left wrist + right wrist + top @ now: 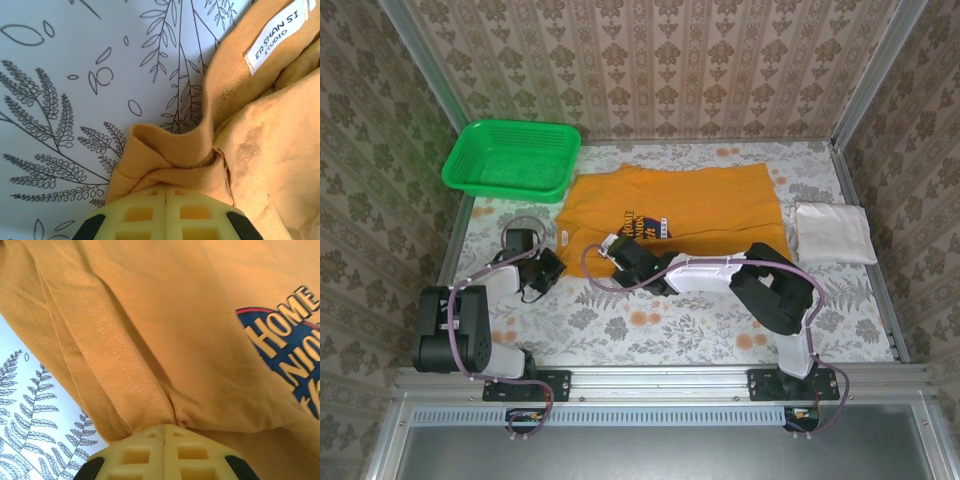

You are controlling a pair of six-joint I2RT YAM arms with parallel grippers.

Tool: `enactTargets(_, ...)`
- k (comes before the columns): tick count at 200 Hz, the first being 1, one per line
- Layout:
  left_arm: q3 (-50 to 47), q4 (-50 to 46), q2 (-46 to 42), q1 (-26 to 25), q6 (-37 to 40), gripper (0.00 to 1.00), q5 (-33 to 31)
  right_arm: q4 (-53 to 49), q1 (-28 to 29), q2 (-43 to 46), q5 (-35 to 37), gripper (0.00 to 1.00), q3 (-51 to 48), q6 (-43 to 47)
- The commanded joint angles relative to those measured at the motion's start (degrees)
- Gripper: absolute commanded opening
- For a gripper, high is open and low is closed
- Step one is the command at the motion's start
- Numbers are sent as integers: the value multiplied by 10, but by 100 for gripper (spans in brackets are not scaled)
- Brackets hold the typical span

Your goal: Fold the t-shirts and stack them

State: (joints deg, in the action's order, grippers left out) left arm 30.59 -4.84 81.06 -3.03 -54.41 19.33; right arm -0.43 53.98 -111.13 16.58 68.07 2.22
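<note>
Cloth (650, 322): floral print, covers table; patterned wallpaper on walls (720, 60) at 9, 12 and 3 o'clock.
Basket (510, 160): green mesh, 11 o'clock corner in top view.
Orange tee (720, 200): spread out mid-table toward 12 o'clock, 10 o'clock corner just beside Basket; blue/white print (642, 228) near its 7 o'clock edge.
White tee (833, 232): folded, 3 o'clock side, just beside Orange tee's edge; touching or not, can't tell.
L gripper (560, 270): at Orange tee's 8 o'clock corner. Wrist view (165, 189): jaws pressed together, pinching a bunched fold by neck seam; neck label (275, 37) at 1 o'clock.
R gripper (613, 245): at Orange tee's 7 o'clock edge, next to print. Wrist view (165, 427): jaws pressed together, pinching a gathered stitched hem; print lettering at 3 o'clock, bare Cloth at 8 o'clock.
</note>
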Motion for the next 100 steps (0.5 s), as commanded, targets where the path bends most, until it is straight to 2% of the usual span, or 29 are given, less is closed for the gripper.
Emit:
enactTargets(1, -22, -46, -2, 9, 4, 5, -13, -17, -2, 19, 27, 0, -12, 13)
enactTargets(60, -25, -59, -21, 18, 12, 5, -9, -29, -4, 0, 36, 0, -13, 26)
enactTargets(66, -25, -60, -24, 18, 12, 5, -8, -30, -3, 3, 28, 6, -11, 28)
enactTargets(81, -22, -69, -39, 18, 11, 6, -4, -30, -3, 17, -2, 29, -15, 29)
enactTargets(100, -11, -99, -75, 16, 14, 9, -12, -16, -12, 50, -37, 48, -29, 14)
